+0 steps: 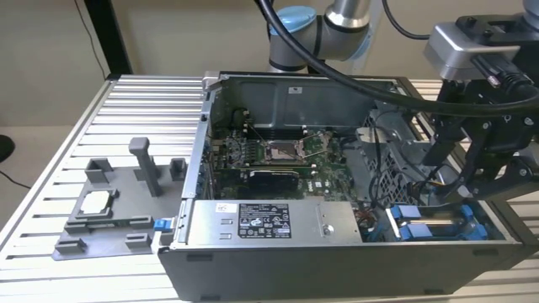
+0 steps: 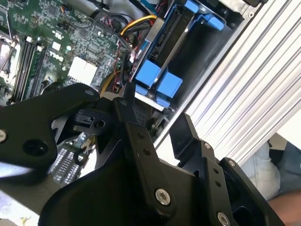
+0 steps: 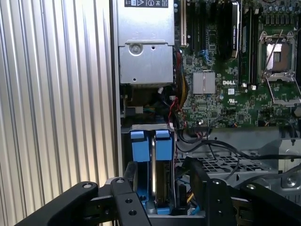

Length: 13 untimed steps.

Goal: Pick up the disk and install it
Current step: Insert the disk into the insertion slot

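At the near corner of the computer case (image 1: 337, 268), exterior view's right, the disk (image 1: 438, 222) sits in its bay, long axis along the near wall, blue tabs at both ends. The gripper (image 1: 493, 189) hovers above, fingers spread and empty.

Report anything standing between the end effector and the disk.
Nothing visible does. In the first wrist view the end effector hangs open above the disk, which stands on edge in its blue bracket. Black cables run beside it, not across the gap.
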{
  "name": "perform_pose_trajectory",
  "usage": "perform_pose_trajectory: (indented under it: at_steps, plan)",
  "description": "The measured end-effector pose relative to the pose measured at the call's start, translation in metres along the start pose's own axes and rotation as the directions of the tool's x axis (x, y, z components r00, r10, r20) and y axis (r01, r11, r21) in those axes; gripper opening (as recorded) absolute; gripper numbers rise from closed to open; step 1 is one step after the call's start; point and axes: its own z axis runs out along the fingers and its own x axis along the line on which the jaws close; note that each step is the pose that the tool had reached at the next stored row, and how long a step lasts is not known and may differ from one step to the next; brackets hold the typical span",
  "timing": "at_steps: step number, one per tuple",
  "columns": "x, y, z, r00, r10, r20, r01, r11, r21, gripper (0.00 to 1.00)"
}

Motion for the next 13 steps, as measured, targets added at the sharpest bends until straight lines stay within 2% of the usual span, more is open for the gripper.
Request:
perform_pose_trajectory:
  at_steps: [8, 10, 13]
  plan:
    - [-0.0003, -0.0074, 0.0024, 1.0, 0.0, 0.0007, 0.0, 1.0, 0.0001, 1.0]
    - [-0.0002, -0.0085, 0.0044, 1.0, 0.0, 0.0028, 0.0, 1.0, -0.0001, 1.0]
    - [-0.0002, -0.0103, 0.0066, 1.0, -0.001, 0.0097, 0.001, 1.0, 0.0006, 1.0]
